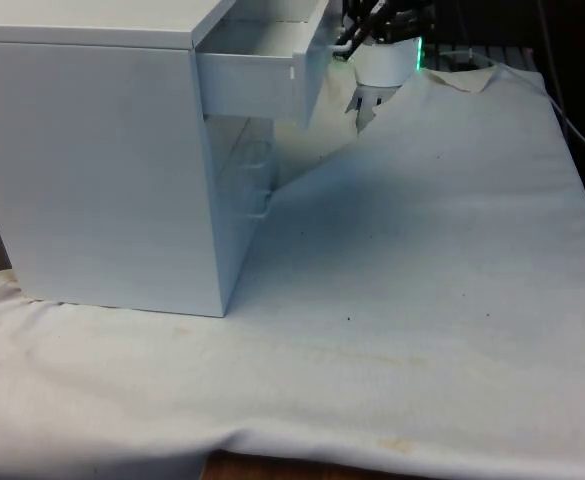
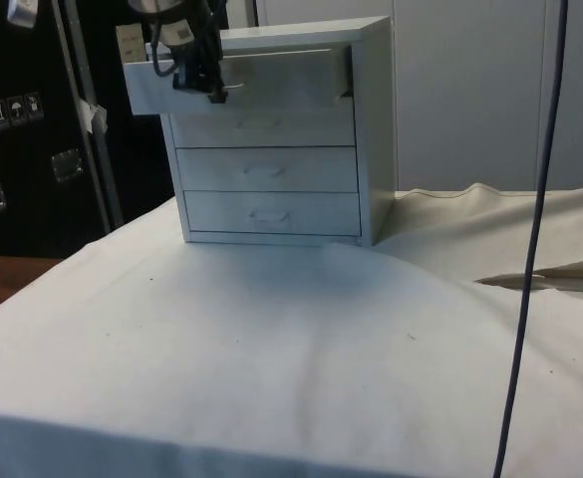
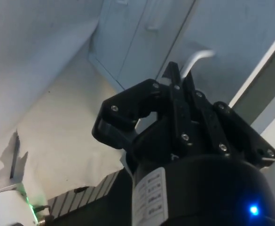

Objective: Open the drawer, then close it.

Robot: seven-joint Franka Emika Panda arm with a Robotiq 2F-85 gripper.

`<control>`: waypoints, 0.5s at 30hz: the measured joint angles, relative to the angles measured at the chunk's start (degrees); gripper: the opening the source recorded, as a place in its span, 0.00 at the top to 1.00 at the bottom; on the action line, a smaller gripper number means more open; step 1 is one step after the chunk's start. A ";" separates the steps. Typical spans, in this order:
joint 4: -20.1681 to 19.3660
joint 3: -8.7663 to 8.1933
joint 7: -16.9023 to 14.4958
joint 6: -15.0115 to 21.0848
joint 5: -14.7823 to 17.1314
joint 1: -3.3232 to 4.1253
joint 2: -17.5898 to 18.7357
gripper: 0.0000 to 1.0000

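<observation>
Standing at the upper left of the front view, the white chest of drawers (image 1: 102, 170) rests on the white cloth (image 1: 422, 280). Its top drawer (image 1: 262, 75) is pulled out; three lower drawers (image 2: 266, 169) sit flush in the side view. The gripper (image 2: 206, 85) hangs at the drawer front, upper left of the side view, fingers pressed together on the drawer handle (image 3: 196, 61).
</observation>
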 measured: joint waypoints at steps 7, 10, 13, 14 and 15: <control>0.97 1.32 1.26 -1.38 -0.63 0.06 0.69 1.00; 1.60 2.29 2.29 -2.35 -1.20 0.17 1.09 1.00; 2.23 3.32 3.21 -3.38 -1.72 0.17 1.49 1.00; 2.23 3.32 3.21 -3.38 -1.72 0.17 1.49 1.00; 2.35 3.50 3.38 -3.55 -1.83 0.17 1.66 1.00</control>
